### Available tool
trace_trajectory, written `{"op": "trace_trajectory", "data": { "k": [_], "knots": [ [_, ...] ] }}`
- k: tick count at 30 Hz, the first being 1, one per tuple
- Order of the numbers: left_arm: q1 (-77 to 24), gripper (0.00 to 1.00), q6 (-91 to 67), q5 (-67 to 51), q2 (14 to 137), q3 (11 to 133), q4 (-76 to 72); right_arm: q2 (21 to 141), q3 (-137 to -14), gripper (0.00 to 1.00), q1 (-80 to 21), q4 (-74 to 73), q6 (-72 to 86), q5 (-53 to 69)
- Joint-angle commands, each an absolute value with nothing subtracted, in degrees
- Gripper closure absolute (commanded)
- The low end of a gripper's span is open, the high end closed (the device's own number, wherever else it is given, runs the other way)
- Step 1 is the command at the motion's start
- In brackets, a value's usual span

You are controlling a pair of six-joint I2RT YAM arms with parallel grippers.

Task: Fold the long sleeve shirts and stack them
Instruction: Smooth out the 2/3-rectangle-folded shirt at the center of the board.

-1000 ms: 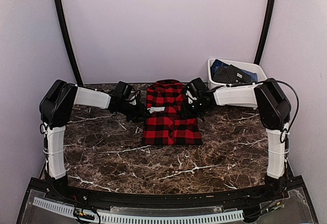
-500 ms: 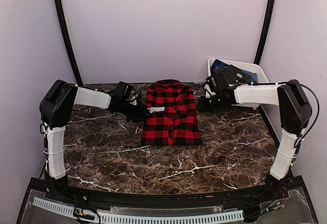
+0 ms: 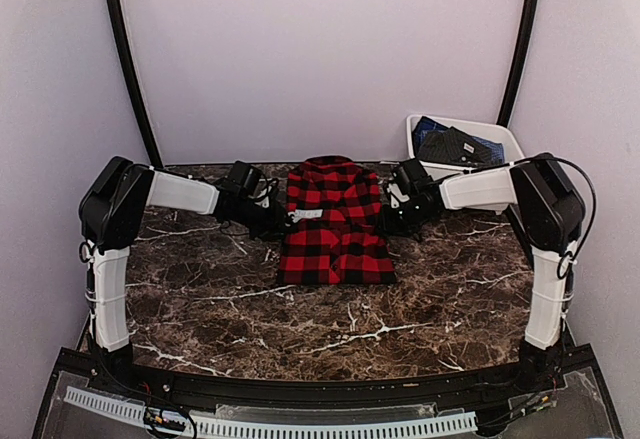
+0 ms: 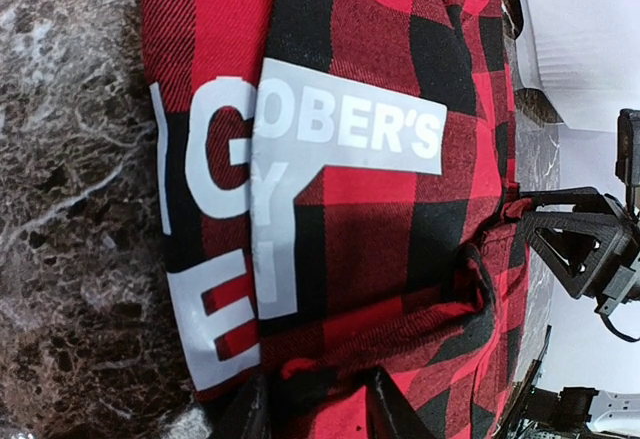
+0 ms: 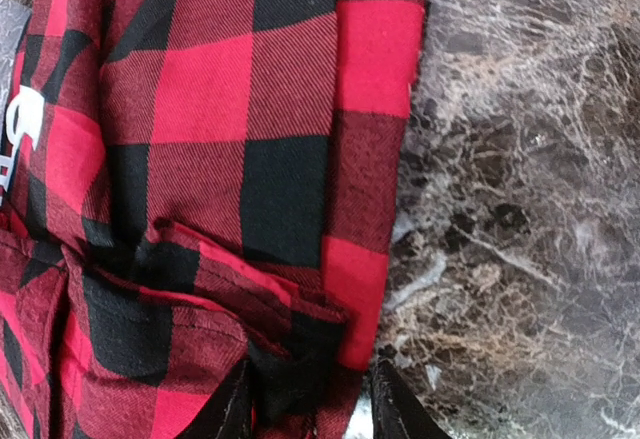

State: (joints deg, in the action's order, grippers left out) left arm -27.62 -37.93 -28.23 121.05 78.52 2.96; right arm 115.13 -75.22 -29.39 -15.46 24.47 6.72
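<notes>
Jaws of left gripper (image 4: 312, 414) and right gripper (image 5: 308, 399) sit narrowed astride opposite edges of the red-and-black check flannel shirt (image 3: 335, 239), hold unconfirmed; each should pinch all layers before lifting together.

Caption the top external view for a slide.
Left gripper and right gripper flank a folded red-and-black flannel shirt on the marble table; a white tub of dark clothes sits back right.

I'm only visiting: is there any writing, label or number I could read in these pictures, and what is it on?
"OBER'S": white print on the red-and-black shirt, left wrist view.
"G": a big white letter on the fold to the left of it.
Below those, probably "Y" and "E", partly hidden by folds.
White scrap in the right wrist view: cut off, unreadable.
White patch in the top view: too small.
</notes>
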Motion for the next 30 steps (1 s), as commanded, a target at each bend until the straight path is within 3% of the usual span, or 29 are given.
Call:
{"op": "trace_trajectory", "data": {
  "k": [1,9,22,30],
  "knots": [
    [-28.0,0.72,-37.4,-28.7,121.2,80.2,2.9,116.7,-78.7,0.62,-29.8,-14.1,24.1,8.2],
    [-28.1,0.85,-37.8,-29.3,121.1,80.8,2.2,119.2,-80.8,0.65,-30.1,-14.1,24.3,8.4],
    [-28.2,0.98,-36.7,-27.1,118.6,80.6,3.2,116.9,-80.6,0.99,-30.7,-14.2,23.6,4.2],
    [-28.5,0.99,-35.1,-25.3,114.5,79.5,1.6,111.7,-78.7,1.0,-31.7,-10.3,22.7,0.7]
  ]
}}
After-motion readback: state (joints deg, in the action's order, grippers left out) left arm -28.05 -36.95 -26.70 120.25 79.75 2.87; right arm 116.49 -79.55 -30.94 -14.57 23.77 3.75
